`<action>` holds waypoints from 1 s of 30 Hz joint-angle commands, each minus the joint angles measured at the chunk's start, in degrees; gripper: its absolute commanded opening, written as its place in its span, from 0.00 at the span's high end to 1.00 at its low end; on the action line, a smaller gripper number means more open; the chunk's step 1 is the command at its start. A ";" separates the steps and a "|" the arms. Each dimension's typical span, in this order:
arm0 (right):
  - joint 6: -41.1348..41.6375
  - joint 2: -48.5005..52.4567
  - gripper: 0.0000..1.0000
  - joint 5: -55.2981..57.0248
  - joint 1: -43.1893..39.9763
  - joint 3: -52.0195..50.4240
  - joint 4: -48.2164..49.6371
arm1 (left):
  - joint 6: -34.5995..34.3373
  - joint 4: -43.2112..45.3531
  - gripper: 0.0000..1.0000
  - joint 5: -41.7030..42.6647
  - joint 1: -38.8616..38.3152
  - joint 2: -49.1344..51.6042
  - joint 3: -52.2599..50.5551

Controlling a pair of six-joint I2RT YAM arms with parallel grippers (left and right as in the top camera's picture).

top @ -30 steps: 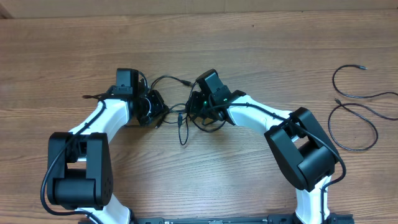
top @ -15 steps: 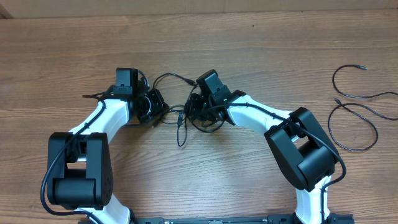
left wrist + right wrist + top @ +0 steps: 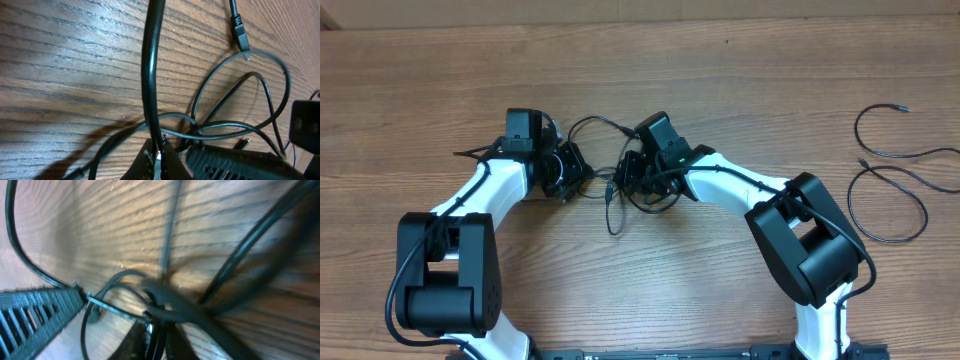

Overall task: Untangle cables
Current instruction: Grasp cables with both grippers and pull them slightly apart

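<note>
Robotics lab, twin arms [image 3: 480, 190], wood table [image 3: 720, 80]

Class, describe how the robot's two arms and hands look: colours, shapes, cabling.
The left arm and right arm match: white curved links between bulky black joint housings, thick black cables looping alongside. The left hand and right hand are black, with a boxy black block behind each.

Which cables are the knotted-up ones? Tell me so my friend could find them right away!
On the wooden table, look where the two white-and-black robot arms meet in the middle. Between the left gripper and the right gripper, both pinched shut on it, sits the tangled bundle of thin black cords. Unlike the two loose loops lying apart near the right edge, these cords cross over each other.
</note>
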 commanded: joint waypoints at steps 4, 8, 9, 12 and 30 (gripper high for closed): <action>-0.04 0.57 0.96 3.65 -0.48 1.75 0.46 | 1.38 0.24 0.96 0.92 -0.33 0.79 -0.24; -0.09 0.28 0.96 0.13 -0.66 2.51 0.59 | 2.19 0.26 0.96 2.43 -0.33 0.79 -0.24; -0.11 0.11 0.96 -0.37 -0.79 3.02 0.59 | 2.27 0.24 0.95 2.69 -0.33 0.79 -0.24; -0.04 -0.55 0.96 -0.44 -1.36 4.28 1.20 | 2.27 0.24 0.78 3.06 -0.37 0.79 -0.24; 7.15 -0.72 0.96 -1.01 -4.57 5.14 3.85 | 3.67 0.15 0.59 3.02 -0.37 0.79 -0.24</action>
